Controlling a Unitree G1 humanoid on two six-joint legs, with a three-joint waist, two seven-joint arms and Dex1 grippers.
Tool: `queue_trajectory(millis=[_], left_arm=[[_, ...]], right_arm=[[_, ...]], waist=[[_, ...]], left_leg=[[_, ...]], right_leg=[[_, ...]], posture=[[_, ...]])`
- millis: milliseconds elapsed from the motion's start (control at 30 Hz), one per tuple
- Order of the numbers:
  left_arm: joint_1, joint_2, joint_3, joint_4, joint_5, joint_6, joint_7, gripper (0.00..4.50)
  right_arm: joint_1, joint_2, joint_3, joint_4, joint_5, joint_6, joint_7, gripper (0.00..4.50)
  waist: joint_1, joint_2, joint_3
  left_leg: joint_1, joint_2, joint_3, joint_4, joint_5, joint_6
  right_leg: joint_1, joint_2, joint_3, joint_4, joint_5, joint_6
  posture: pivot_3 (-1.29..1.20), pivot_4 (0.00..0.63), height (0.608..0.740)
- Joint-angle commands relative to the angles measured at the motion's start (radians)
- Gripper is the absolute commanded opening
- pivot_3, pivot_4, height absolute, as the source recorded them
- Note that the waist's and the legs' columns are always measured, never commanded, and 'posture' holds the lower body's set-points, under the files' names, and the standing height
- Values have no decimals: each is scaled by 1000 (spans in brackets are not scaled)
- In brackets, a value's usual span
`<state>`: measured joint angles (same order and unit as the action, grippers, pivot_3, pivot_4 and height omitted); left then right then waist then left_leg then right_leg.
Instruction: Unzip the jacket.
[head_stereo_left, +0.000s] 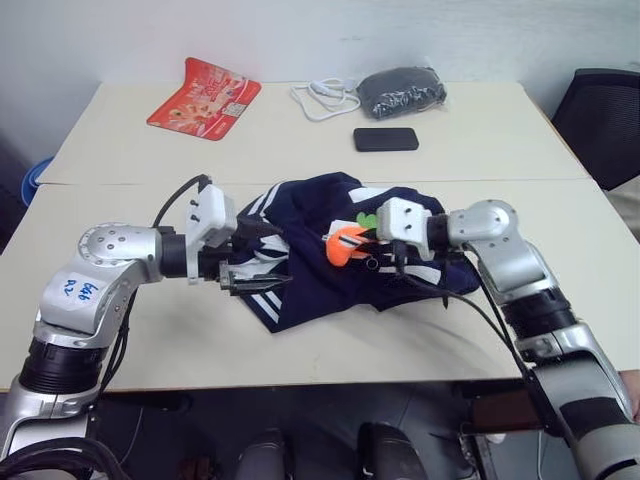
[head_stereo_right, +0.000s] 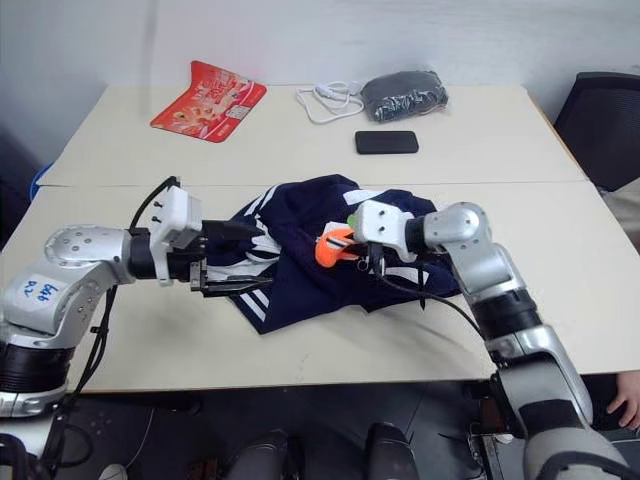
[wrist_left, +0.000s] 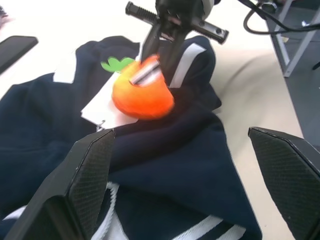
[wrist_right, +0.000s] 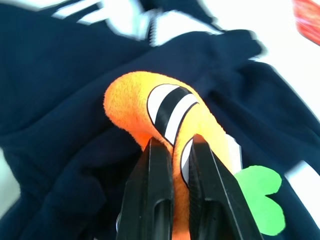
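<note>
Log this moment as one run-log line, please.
right gripper: shut on carrot plush | left gripper: open | jacket: zipped

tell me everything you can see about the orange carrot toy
The carrot toy is a small plush, fuzzy bright orange, with black and white stripe markings and flat green felt leaves at one end. It is held above the crumpled navy jacket, next to a white paper tag. The right gripper is shut on its body, the two black fingers pinching the plush. The open left gripper is apart from it.

The jacket (head_stereo_left: 330, 250)'s zipper lies partly in view among its folds.
</note>
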<state>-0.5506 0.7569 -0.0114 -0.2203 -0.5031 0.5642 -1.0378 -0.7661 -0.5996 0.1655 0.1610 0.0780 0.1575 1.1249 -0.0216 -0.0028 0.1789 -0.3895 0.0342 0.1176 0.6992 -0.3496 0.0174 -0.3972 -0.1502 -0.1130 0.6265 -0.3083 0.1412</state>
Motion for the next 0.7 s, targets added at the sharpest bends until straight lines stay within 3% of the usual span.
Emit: queue_trajectory(millis=[33, 167, 267, 400, 567, 700], left_arm=[[-47, -42, -5, -18, -26, 3, 6, 4500], [-78, -90, -20, -42, -66, 34, -15, 4500], [-106, -139, -50, -39, -72, 24, -29, 4500], [-125, -170, -83, -5, -38, -8, -43, 4500], [-162, -198, -113, 58, 4, -55, -55, 4500], [-162, -200, -115, 65, 14, -70, -56, 4500]], right_arm=[[99, -142, -219, -147, 69, 149, -68, 2], [306, -301, -467, -190, 107, 252, -110, 2], [524, -365, -683, -46, 12, 206, -270, 2], [626, -358, -745, 72, -14, 168, -399, 2], [595, -304, -748, 183, 40, 173, -476, 2], [564, -279, -745, 220, 78, 180, -507, 1274]], waist=[[15, 0, 0], [39, 0, 0], [51, -1, 0], [38, -1, 0], [2, 0, -1], [-3, 0, -1]], left_leg=[[0, 0, 0, 0, 0, 0], [-1, -1, 3, 0, 0, 0], [0, -1, 3, 0, 0, 1], [3, -1, 5, 0, 1, 1], [5, 0, 6, -3, 3, -1], [5, 0, 5, -4, 3, -1]], right_leg=[[0, 0, 0, 0, 0, 0], [0, 0, 0, -1, 0, 0], [2, 0, -1, -1, 0, 0], [4, 0, 1, -2, 0, 0], [4, 1, 3, -1, 0, 0], [3, 1, 3, -2, 0, 0]], posture=[[0, 150, 740], [0, 150, 740], [0, 150, 740], [0, 150, 740], [0, 150, 740], [0, 150, 740]])
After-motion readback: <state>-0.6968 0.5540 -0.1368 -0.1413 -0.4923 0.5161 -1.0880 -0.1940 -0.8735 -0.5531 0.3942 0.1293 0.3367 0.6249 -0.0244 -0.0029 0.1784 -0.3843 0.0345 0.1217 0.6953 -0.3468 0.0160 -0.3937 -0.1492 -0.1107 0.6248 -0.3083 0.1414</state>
